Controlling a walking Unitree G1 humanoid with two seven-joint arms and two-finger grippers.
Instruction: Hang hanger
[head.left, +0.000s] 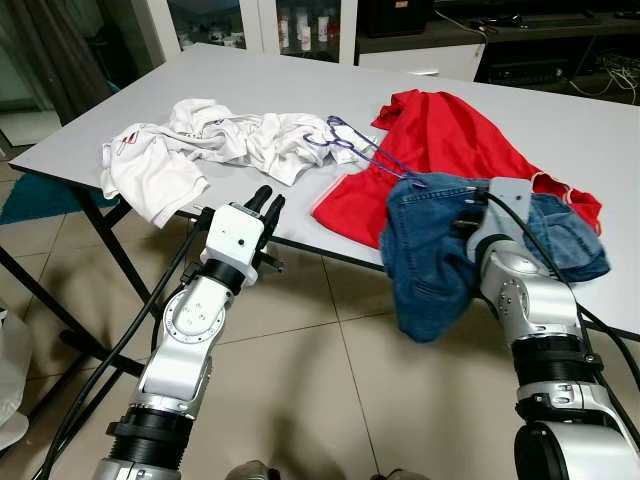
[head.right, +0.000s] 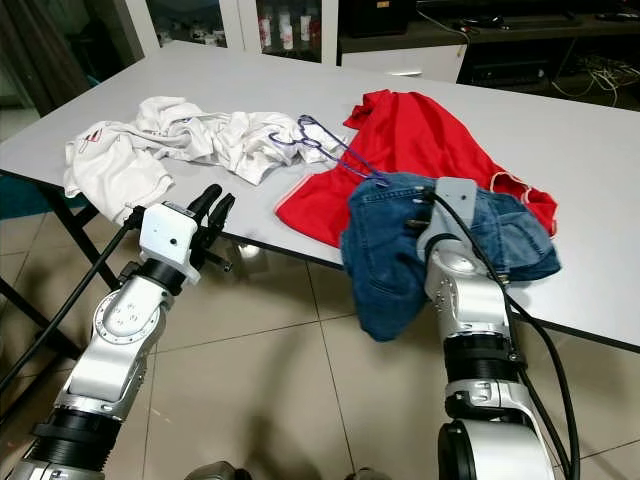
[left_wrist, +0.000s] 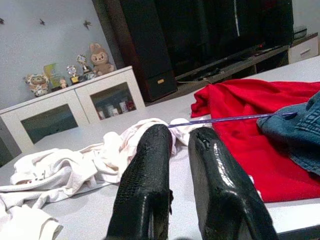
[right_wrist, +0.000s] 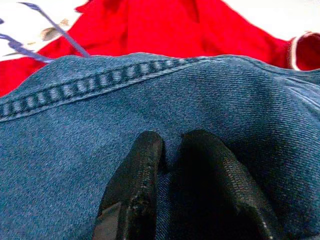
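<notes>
At about nine o'clock on the grey surface (head.left: 560, 120) lies a crumpled white garment (head.left: 200, 145), part of it drooping over the near edge. Just below that edge, at seven o'clock, the left end effector (head.left: 266, 203) hovers off the surface, its two black fingers (left_wrist: 145, 185) drawn narrow with only a slim gap and nothing between them. At the centre, a thin blue-purple hanger (head.left: 362, 150) lies flat, its hook end on the white garment and its far end running across a red shirt (head.left: 440, 135) onto the blue jeans. At four o'clock, blue jeans (head.left: 430, 260) spill over the edge, beneath the right end effector (right_wrist: 167, 165), whose fingers press close together into the denim.
</notes>
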